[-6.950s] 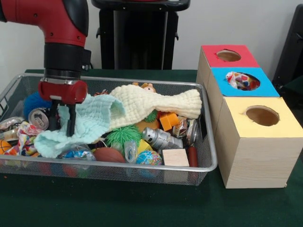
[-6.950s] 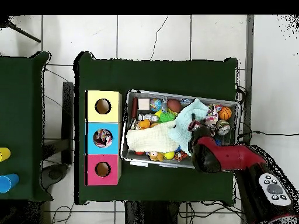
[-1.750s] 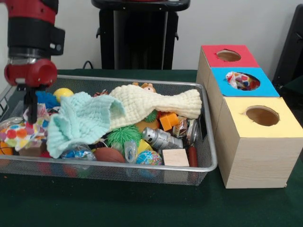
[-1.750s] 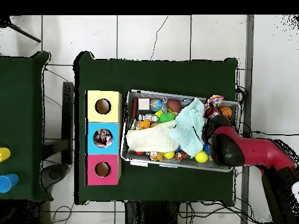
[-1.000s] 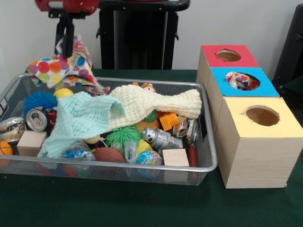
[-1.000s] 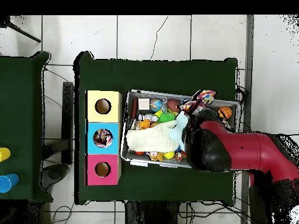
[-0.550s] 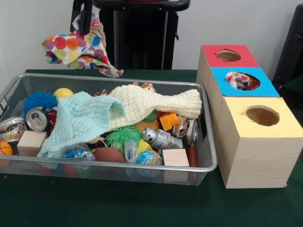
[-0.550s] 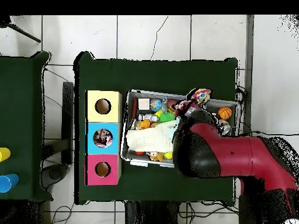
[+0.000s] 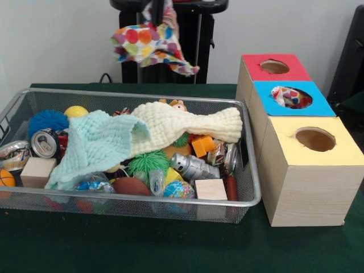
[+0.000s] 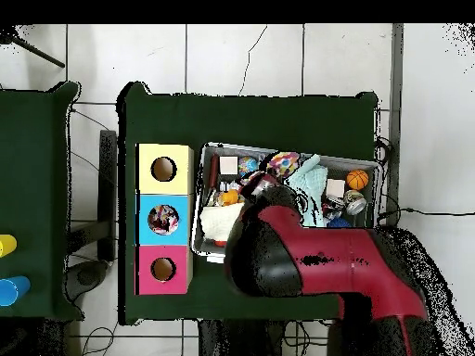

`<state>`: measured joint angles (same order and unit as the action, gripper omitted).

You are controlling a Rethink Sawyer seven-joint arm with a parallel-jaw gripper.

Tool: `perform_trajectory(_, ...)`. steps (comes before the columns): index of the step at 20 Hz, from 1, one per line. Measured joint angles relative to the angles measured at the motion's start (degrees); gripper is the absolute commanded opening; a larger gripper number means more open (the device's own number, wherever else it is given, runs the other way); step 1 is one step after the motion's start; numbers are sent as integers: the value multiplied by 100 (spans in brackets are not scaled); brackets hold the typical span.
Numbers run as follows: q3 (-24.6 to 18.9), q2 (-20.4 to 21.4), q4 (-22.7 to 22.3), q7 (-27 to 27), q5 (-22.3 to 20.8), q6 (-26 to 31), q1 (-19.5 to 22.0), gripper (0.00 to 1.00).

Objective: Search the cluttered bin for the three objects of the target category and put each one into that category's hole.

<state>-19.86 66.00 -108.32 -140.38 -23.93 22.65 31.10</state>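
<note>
My gripper (image 9: 161, 7) shows only its tips at the top edge of the front view. It is shut on a white polka-dot cloth (image 9: 149, 44) that hangs high above the far rim of the wire mesh bin (image 9: 142, 198). In the overhead view the cloth (image 10: 283, 164) pokes out past my red arm (image 10: 306, 250) over the bin's middle. The blue-topped box (image 9: 267, 91) stands to the bin's right, between the red and yellow boxes. Another polka-dot cloth (image 9: 289, 96) sits in its hole. No other polka-dot cloth shows in the bin.
A mint knitted cloth (image 9: 94, 145) and a cream knitted cloth (image 9: 187, 125) lie over cans, balls and wooden blocks in the bin. The red-topped box (image 9: 256, 61) and the yellow-topped box (image 9: 341, 149) have empty holes. The black pedestal (image 9: 187, 57) stands behind.
My gripper lifted the polka-dot cloth out of the bin's left end. In the front view it has since carried it higher and to the right, towards the boxes.
</note>
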Motion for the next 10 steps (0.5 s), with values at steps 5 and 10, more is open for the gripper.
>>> perform_trajectory(5,230,12,-199,-1,622,237,-573,0)
perform_trajectory(10,546,3,-366,-2,952,260,-1069,0)
